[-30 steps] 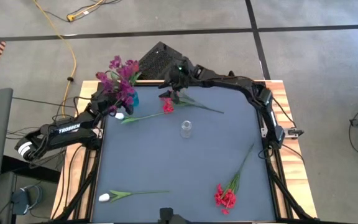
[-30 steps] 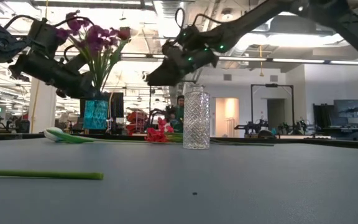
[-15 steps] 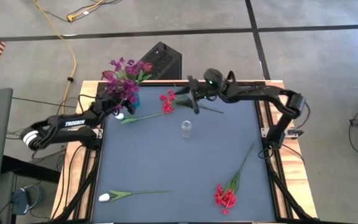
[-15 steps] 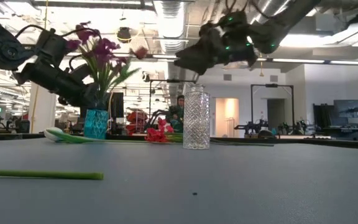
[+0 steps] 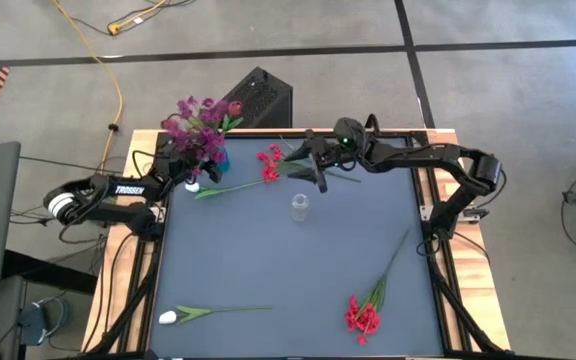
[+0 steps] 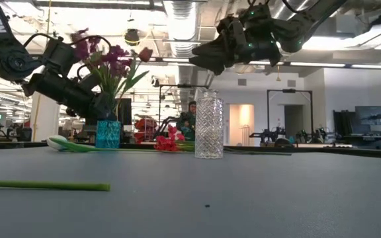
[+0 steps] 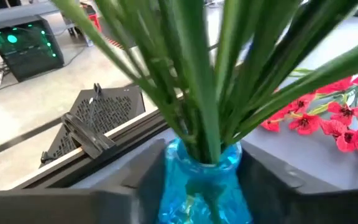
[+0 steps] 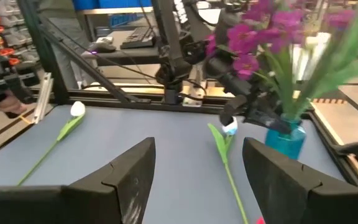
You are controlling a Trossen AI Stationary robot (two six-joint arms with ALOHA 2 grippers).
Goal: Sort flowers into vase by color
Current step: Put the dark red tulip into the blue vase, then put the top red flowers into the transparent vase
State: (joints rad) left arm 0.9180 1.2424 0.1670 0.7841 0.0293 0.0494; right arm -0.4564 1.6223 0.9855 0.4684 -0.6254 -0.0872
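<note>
Blue vase (image 5: 214, 160) at table (image 5: 268, 260) far-left edge; left gripper (image 5: 182, 166) straddling.

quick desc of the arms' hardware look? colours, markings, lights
Both arms are matte black with jointed links. The left arm carries white TROSSEN lettering and a white ring at its elbow end. The right arm shows a green light near its wrist. The right hand has two dark, angular, blocky fingers.

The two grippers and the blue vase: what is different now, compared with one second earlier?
The right gripper, open, moved from the table's back edge near the red flower rightward, above the clear vase. The left gripper came down around the blue vase with its purple flowers, now standing on the table. The flowers lying on the table did not move.
</note>
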